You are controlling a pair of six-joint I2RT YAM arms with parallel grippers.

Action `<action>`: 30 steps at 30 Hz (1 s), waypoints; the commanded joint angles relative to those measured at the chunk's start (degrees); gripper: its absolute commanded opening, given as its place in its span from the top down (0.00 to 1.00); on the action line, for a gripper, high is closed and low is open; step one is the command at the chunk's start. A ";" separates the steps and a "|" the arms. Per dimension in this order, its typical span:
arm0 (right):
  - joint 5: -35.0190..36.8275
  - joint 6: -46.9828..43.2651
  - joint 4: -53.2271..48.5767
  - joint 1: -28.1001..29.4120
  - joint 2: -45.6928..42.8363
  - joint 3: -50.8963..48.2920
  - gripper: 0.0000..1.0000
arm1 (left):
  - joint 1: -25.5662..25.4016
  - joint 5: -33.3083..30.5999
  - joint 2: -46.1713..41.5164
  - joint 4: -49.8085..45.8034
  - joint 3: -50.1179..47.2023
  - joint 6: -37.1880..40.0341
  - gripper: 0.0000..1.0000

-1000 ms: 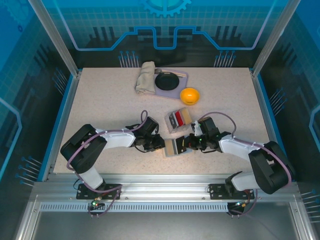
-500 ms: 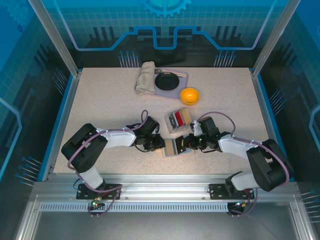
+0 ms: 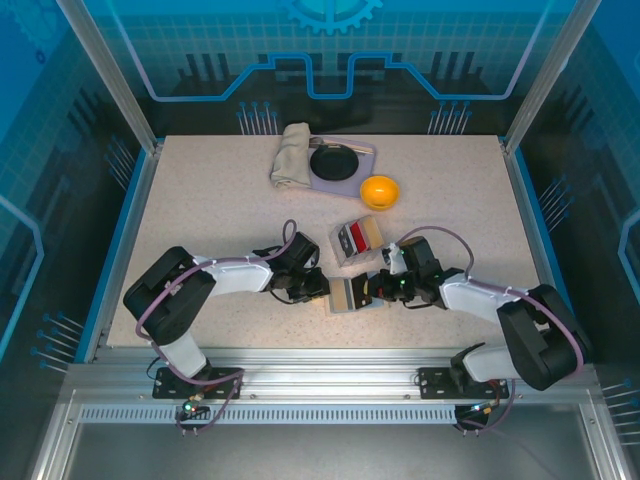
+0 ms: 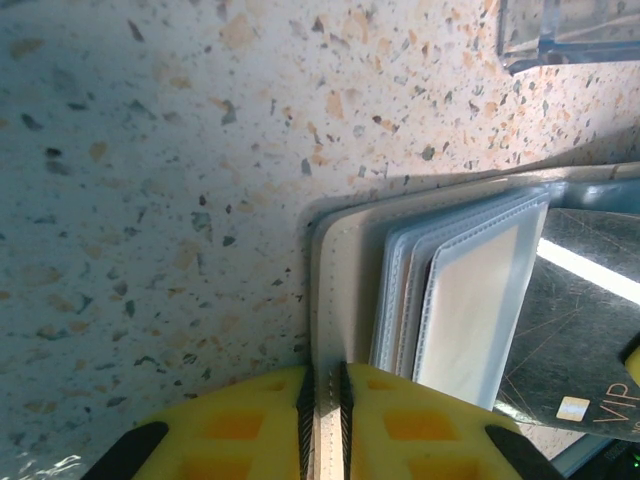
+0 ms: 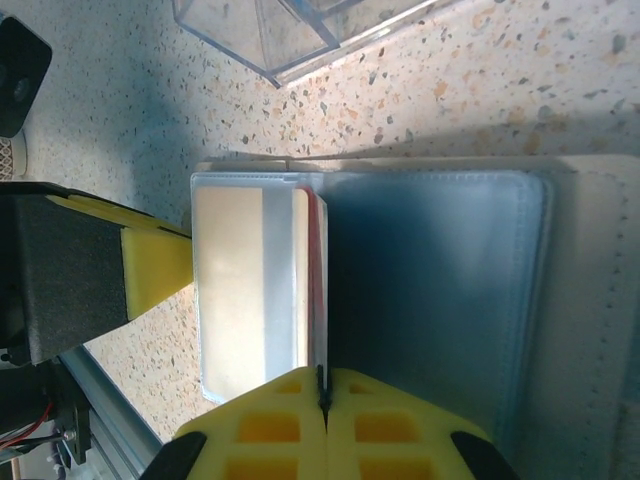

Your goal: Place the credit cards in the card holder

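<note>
At the table's near edge, the card holder lies open between the arms. Jaws of the left gripper clamp its cream cover. Those of the right gripper pinch what seems a black card, its long axis aimed into the sleeves.

Top camera: you look from above and behind the arm bases, down and forward over the whole table; farthest view. Left wrist: very near, facing along the left fingers onto the holder. Right wrist: equally near, facing the holder from the opposite side, right fingers at the bottom edge. Both wrist views share the holder and a corner of the clear box, seen top centre from the right. From the top, holder and box sit small, mid-table
</note>
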 commanded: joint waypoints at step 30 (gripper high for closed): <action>-0.07 0.12 -1.01 0.86 -0.26 0.76 0.95 | -0.43 -0.24 2.13 -1.27 0.78 1.08 0.83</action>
